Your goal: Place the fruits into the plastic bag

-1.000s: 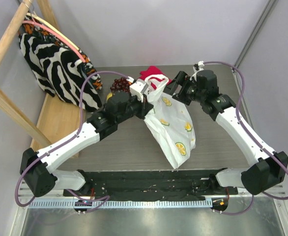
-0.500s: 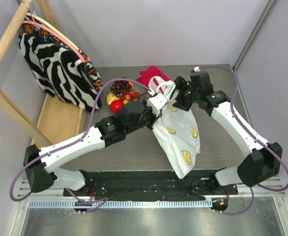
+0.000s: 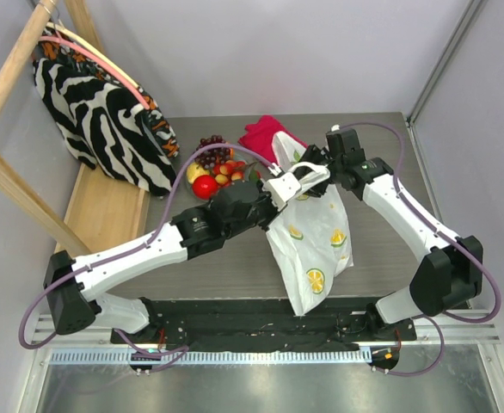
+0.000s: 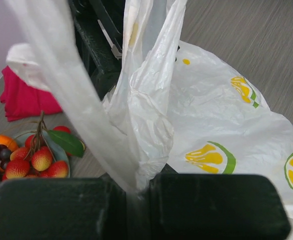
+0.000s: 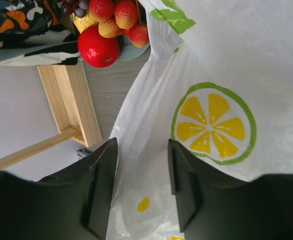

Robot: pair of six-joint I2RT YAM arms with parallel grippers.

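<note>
- Left gripper (image 4: 129, 197) is clamped tight on one handle of the plastic bag (image 3: 314, 237). The bag stretches long from it toward the near edge.
- Right gripper (image 5: 140, 160) has its fingers apart, with bag skin right at the gap.
- Fruits (image 3: 218, 165) sit left of the bag, nearer my left arm.
- I cannot see the bag's mouth or the second handle.

Left tool (image 4: 131, 200) clamped shut, right tool (image 5: 142, 187) spread apart.
</note>
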